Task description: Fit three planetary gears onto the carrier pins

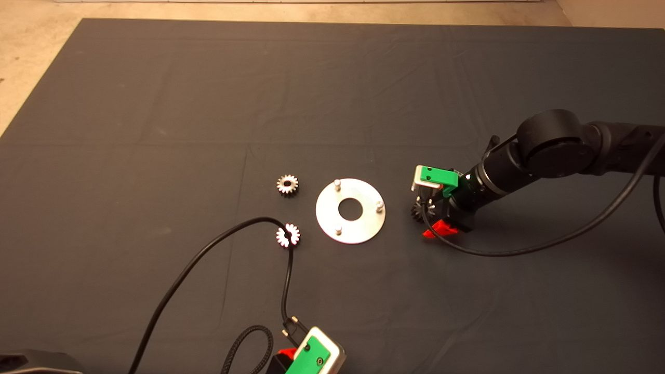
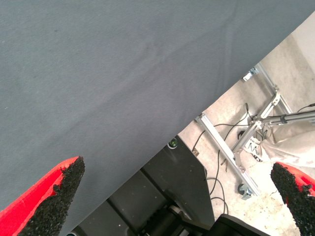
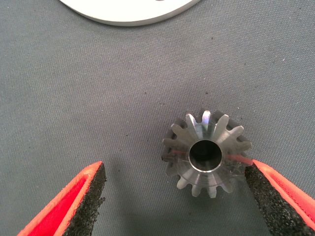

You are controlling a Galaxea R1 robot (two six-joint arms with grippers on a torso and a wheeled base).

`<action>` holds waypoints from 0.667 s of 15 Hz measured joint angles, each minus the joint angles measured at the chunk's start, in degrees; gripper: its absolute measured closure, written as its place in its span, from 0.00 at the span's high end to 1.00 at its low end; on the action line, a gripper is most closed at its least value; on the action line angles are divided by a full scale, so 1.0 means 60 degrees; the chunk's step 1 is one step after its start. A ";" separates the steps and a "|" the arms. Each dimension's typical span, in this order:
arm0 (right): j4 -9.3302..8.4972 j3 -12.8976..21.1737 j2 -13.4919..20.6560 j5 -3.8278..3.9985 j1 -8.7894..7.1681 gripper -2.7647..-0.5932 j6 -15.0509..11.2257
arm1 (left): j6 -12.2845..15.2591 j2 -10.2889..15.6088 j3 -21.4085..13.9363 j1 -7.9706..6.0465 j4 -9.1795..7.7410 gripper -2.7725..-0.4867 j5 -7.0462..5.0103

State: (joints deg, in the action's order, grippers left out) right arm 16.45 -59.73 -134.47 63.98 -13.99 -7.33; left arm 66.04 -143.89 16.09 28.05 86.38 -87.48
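Three gears are lying loose around the disc [image 1: 350,210], and we are hanging our right gripper [image 3: 174,196], fingers wide, over the right-hand gear [image 3: 206,153], judging it hard, slick metal best pinched across its teeth.

I see the disc [image 1: 350,211] mid-worktop [image 1: 156,104] with two gears [image 1: 287,184] [image 1: 288,235] on its left, a third gear [image 3: 206,153] right of it between the right gripper's [image 3: 177,196] spread fingers.
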 joint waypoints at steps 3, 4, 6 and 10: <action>0.0000 -0.0041 -0.0002 -0.0024 0.0000 0.63 0.0226 | 0.0018 -0.0014 0.0000 0.0000 0.0000 0.99 -0.0004; 0.0000 -0.0055 -0.0002 -0.0028 0.0000 0.63 0.0230 | 0.0018 -0.0018 0.0000 0.0000 0.0000 0.99 -0.0004; 0.0000 -0.0073 -0.0002 -0.0024 0.0000 0.57 0.0244 | 0.0019 -0.0045 0.0000 0.0000 0.0000 0.99 -0.0006; 0.0002 -0.0085 0.0000 -0.0024 -0.0004 0.52 0.0248 | 0.0022 -0.0097 0.0000 0.0000 0.0000 0.99 -0.0006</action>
State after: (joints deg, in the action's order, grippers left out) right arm 16.46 -60.25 -134.47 63.83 -14.02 -5.84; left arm 66.17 -144.47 16.09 28.05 86.38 -87.52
